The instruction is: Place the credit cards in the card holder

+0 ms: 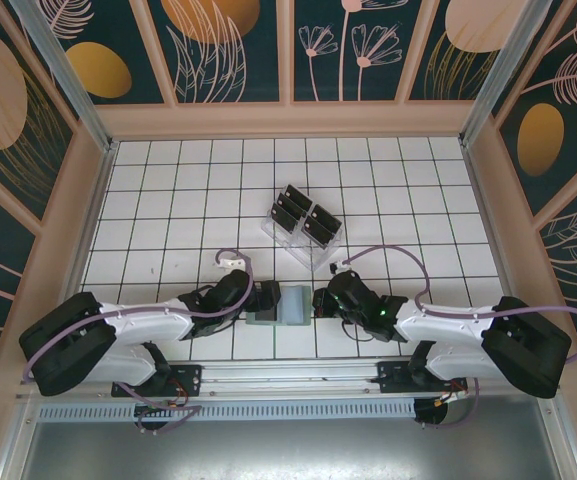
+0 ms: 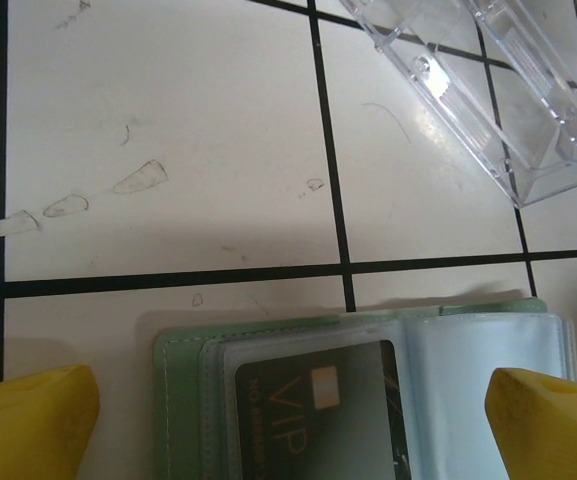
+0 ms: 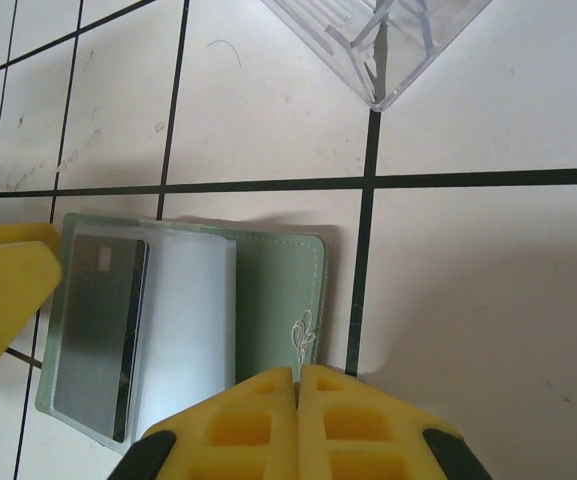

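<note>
The sage-green card holder (image 1: 286,303) lies open on the tiles between my two grippers. One black credit card (image 2: 308,420) marked VIP sits inside a clear sleeve on its left half (image 3: 98,330). Several more black credit cards (image 1: 303,215) stand in the clear plastic rack (image 1: 303,240) farther back. My left gripper (image 2: 290,425) is open, its yellow fingers (image 2: 28,425) spread wide on either side of the holder's left page. My right gripper (image 3: 297,375) is shut, its tips meeting at the near edge of the holder's green cover (image 3: 278,300); nothing shows between them.
A corner of the clear rack (image 2: 508,90) lies about one tile beyond the holder (image 3: 388,40). One finger of the left gripper (image 3: 3,290) shows beside the holder's left page. Wooden walls (image 1: 288,118) enclose the tiled floor.
</note>
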You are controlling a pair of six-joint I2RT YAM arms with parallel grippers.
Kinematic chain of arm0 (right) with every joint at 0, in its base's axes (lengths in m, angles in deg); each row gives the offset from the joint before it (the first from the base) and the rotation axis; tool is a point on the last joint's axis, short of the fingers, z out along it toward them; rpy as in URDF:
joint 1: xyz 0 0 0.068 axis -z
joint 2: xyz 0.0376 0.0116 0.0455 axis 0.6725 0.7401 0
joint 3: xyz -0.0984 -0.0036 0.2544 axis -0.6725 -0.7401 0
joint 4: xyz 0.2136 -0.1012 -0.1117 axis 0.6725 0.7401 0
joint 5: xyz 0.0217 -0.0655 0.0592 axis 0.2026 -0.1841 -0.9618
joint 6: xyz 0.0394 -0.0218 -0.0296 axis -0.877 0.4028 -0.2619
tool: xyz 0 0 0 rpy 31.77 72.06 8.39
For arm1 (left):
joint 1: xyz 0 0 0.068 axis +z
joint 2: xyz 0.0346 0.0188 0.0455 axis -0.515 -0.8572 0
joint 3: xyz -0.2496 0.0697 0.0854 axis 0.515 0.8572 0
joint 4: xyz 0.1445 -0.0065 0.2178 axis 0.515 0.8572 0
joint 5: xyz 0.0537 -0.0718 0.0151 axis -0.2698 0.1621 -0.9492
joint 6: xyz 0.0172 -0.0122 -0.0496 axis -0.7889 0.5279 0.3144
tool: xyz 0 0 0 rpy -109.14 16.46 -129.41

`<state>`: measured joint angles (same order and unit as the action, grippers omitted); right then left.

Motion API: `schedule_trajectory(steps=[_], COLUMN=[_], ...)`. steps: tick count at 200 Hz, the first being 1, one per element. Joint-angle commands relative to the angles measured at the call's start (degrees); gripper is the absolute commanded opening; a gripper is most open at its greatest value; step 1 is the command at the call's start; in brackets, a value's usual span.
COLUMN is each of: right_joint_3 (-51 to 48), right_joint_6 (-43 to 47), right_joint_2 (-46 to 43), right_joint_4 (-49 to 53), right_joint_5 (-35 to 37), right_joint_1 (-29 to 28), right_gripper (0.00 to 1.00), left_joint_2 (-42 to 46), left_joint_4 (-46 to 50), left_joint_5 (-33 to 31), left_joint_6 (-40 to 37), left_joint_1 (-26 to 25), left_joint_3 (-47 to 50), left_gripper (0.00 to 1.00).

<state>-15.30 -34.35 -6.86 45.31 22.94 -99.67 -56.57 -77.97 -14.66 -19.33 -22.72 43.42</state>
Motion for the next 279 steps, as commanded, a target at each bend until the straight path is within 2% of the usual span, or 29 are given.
schedule_trajectory(steps=[1,150,216,248,279], right_joint_3=[-1.07,-2.43,-2.74,-2.63,-3.26], right_joint_6=[-0.98,-2.21,-2.43,-2.23,-2.14], right_joint_2=[0.36,2.64,2.48,0.88,-2.87], right_joint_4=[-1.97,-6.23,-6.79,-5.73,-3.47], right_joint_5=[0.0,-1.58,-1.58,-1.11,-0.35], right_joint_1=[0.15,0.12,0.12,0.41,1.8], right_gripper=[0.0,0.0,0.0,0.0,0.0], left_joint_2=[-1.45,0.41,4.88,5.8,1.48], left_joint_4=[-1.92,-2.55,-3.87,-4.68,-6.13], left_joint_5=[1.18,5.42,7.57,8.07,7.97], left_joint_6=[-1.28,-1.58,0.21,1.0,1.4], left_joint_1=[0.34,0.36,0.19,-2.18,-6.17], left_joint_3=[-0.24,-2.78,-2.98,-5.85,-10.64], left_gripper=[0.99,0.99,0.99,0.99,0.99])
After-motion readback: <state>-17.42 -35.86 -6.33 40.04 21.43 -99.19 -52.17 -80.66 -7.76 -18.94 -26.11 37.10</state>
